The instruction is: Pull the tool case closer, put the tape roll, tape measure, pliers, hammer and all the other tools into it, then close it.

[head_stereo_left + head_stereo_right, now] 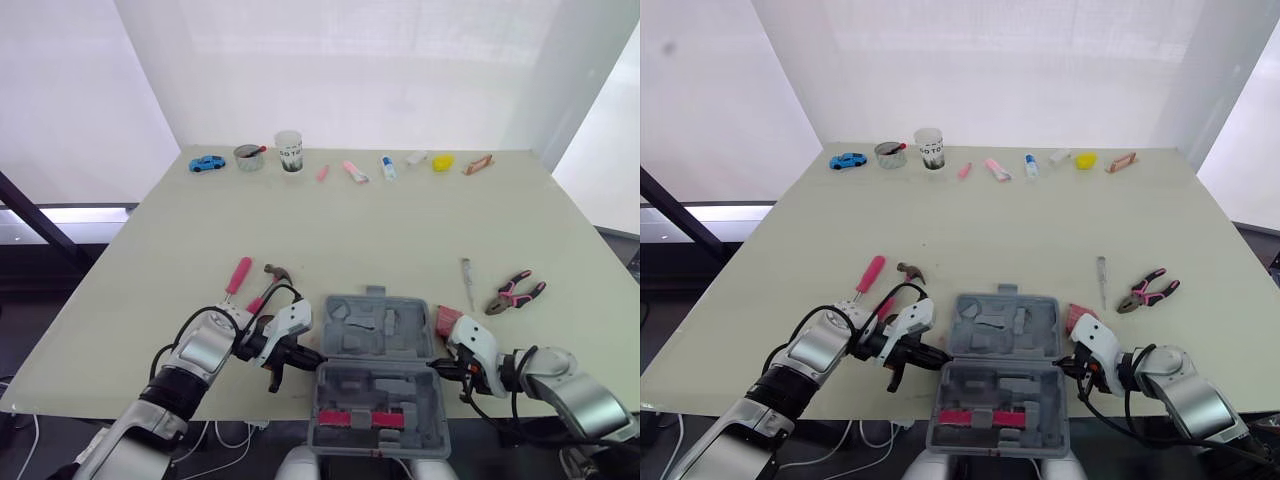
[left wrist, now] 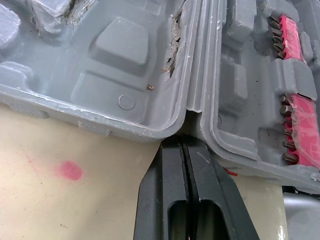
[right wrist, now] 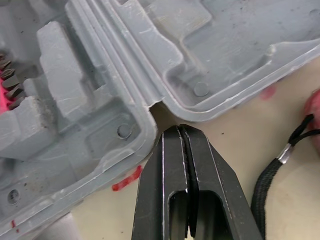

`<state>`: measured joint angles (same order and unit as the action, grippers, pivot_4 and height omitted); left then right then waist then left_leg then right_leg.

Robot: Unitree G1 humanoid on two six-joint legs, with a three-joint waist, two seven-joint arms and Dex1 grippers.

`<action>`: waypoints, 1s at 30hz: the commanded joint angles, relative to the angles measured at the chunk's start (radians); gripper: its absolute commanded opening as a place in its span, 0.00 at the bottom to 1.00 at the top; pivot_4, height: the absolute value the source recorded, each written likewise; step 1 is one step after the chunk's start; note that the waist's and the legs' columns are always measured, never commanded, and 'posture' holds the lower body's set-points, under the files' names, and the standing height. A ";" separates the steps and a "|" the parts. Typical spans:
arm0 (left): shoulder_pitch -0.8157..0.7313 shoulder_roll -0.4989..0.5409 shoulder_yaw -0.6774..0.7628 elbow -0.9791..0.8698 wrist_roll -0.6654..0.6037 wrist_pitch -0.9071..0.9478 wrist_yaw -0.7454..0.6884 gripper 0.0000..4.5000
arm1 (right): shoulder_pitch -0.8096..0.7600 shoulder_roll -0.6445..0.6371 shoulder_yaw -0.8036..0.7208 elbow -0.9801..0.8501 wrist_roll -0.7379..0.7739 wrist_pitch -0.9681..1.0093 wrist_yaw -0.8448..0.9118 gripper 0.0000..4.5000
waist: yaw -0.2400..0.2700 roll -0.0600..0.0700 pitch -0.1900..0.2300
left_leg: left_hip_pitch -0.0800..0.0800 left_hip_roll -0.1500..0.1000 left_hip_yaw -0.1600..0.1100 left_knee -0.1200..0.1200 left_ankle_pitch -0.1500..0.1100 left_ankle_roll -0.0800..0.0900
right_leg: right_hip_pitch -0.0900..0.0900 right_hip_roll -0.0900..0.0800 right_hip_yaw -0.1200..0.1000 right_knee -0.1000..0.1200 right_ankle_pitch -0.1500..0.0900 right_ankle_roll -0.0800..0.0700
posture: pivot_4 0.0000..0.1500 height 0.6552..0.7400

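The grey tool case (image 1: 378, 345) lies open at the table's front edge, with a red bit strip (image 1: 365, 418) in its near half. My left gripper (image 1: 315, 357) is shut and empty, its tips at the case's left hinge notch (image 2: 186, 112). At the right hinge notch (image 3: 156, 107), my right gripper (image 1: 437, 365) is also shut and empty. A pink tape measure (image 1: 446, 320) lies just behind the right gripper, its black strap (image 3: 280, 160) beside the fingers. The hammer (image 1: 275, 272) and a pink-handled screwdriver (image 1: 238, 275) lie left of the case. The pink pliers (image 1: 515, 292) and a thin screwdriver (image 1: 467, 280) lie to its right.
Along the far edge stand a blue toy car (image 1: 207, 163), a grey round roll (image 1: 248, 157), a white cup (image 1: 289, 151) and several small items up to a yellow piece (image 1: 442, 162). The case's near half overhangs the table's front edge (image 1: 250, 415).
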<state>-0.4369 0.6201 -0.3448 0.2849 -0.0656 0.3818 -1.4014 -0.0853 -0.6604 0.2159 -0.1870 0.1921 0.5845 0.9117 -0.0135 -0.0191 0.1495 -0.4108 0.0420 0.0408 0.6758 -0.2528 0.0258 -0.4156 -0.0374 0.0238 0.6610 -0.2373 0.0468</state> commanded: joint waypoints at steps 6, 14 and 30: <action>0.019 0.016 -0.040 0.013 0.020 0.007 -0.015 0.01 | 0.000 -0.002 -0.011 -0.018 0.009 -0.015 -0.001 0.00 | 0.000 0.000 0.000 | 0.000 0.000 0.000 0.000 0.000 0.000 | 0.000 0.000 0.000 0.000 0.000 0.000 | 1.00 1.00; 0.009 0.017 -0.027 0.046 0.025 -0.010 0.000 0.01 | 0.007 -0.002 -0.016 -0.020 0.011 -0.017 -0.005 0.00 | 0.000 0.000 0.000 | 0.000 0.000 0.000 0.000 0.000 0.000 | 0.000 0.000 0.000 0.000 0.000 0.000 | 1.00 1.00; 0.018 0.043 0.016 0.081 -0.002 -0.029 0.025 0.01 | 0.033 -0.011 -0.063 -0.009 0.022 -0.038 -0.025 0.00 | -0.002 0.000 0.000 | 0.000 0.000 0.000 0.000 0.000 0.000 | 0.000 0.000 0.000 0.000 0.000 0.000 | 1.00 1.00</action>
<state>-0.4440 0.6307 -0.3361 0.3352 -0.0938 0.3409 -1.4001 -0.0553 -0.6614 0.1847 -0.1827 0.2015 0.5626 0.8869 -0.0152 -0.0191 0.1495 -0.4105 0.0425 0.0407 0.6758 -0.2528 0.0258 -0.4156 -0.0370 0.0239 0.6613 -0.2373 0.0468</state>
